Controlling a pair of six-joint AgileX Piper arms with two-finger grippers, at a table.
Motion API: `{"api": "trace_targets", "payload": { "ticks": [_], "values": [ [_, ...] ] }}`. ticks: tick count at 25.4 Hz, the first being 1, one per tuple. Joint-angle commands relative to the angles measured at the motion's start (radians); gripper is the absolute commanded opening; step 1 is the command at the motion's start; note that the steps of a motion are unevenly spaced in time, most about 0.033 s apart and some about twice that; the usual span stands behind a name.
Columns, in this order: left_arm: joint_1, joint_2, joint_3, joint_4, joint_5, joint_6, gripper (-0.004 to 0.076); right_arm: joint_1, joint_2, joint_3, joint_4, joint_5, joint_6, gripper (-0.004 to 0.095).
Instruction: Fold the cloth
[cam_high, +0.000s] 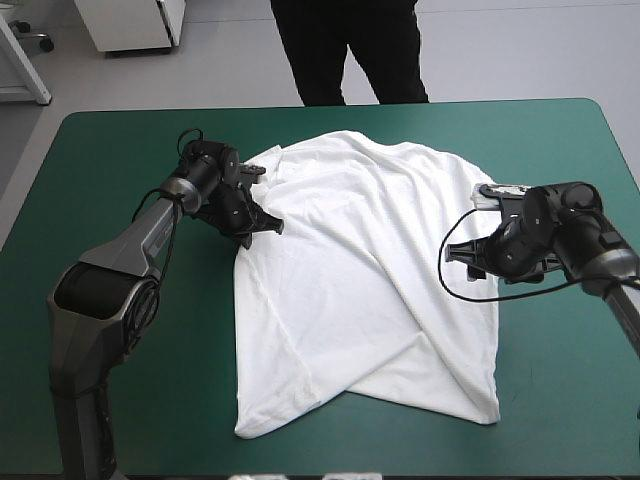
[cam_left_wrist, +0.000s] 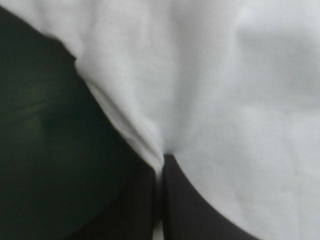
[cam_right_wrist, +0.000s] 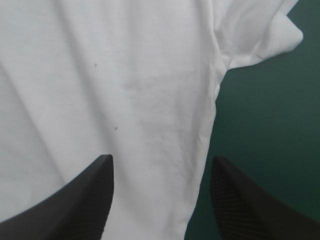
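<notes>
The likely trouble is a lopsided pull: raised by its left edge alone, the white short-sleeved T-shirt (cam_high: 360, 250), spread across the middle of the teal-green covered desk (cam_high: 110, 140) with its near hem partly crossed over, could drag and bunch to 1 side. The left black-finned hand (cam_left_wrist: 162, 159) is pinched shut on the shirt's left edge; the right hand (cam_right_wrist: 160, 162) stands part open astride the right edge, holding nothing.
</notes>
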Motion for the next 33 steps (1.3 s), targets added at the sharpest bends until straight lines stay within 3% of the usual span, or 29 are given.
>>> {"api": "trace_targets", "payload": {
  "ticks": [1, 5, 14, 24, 27, 31, 33],
  "values": [
    [-0.001, -0.028, -0.009, -0.001, 0.044, 0.0, -0.0009, -0.008, 0.032, -0.032, -0.03, -0.054, 0.031, 0.0546],
    [-0.001, -0.028, -0.009, -0.005, 0.044, 0.0, -0.0009, -0.008, 0.086, -0.032, -0.102, -0.056, 0.048, 0.0544],
    [-0.001, -0.028, -0.009, -0.005, 0.044, 0.0, -0.0009, -0.013, 0.201, -0.031, -0.131, -0.098, 0.056, 0.054],
    [-0.001, -0.028, -0.009, -0.012, 0.034, 0.0, -0.0009, -0.066, 0.307, -0.031, -0.035, -0.153, 0.0, 0.0514],
    [-0.001, -0.028, -0.009, -0.012, 0.034, 0.0, -0.0009, -0.066, 0.34, -0.031, 0.022, -0.128, -0.031, 0.0404],
    [-0.001, -0.034, -0.009, -0.034, 0.048, 0.011, -0.0009, -0.066, 0.357, -0.031, 0.096, -0.092, -0.106, -0.0021],
    [-0.001, -0.046, -0.009, -0.043, 0.055, 0.031, -0.0009, -0.066, 0.349, -0.033, 0.096, -0.081, -0.106, -0.0012]
  ]
}}
